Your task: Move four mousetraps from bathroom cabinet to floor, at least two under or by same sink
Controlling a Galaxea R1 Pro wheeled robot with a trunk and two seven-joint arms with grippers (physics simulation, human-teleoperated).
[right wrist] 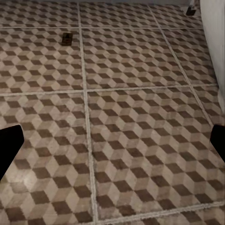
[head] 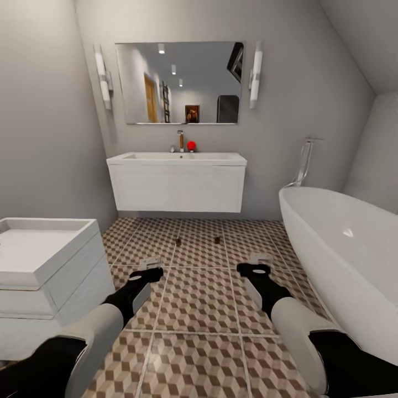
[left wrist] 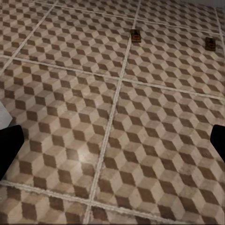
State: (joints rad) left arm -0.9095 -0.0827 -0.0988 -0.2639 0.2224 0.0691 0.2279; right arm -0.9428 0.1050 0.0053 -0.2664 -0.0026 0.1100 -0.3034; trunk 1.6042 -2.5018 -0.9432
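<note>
The floor [head: 199, 309] is faced below the sink [head: 177, 158], two mousetraps [head: 178, 241] [head: 217, 240] are seen lying ahead of both grippers [head: 150, 266] [head: 260, 263], whose jaws are held wide apart and empty.

Two mousetraps [head: 178, 241] [head: 217, 240], one sink [head: 177, 159], one bathtub [head: 342, 249], one mirror [head: 179, 83], two wall lamps [head: 103, 77] [head: 255, 74].
</note>
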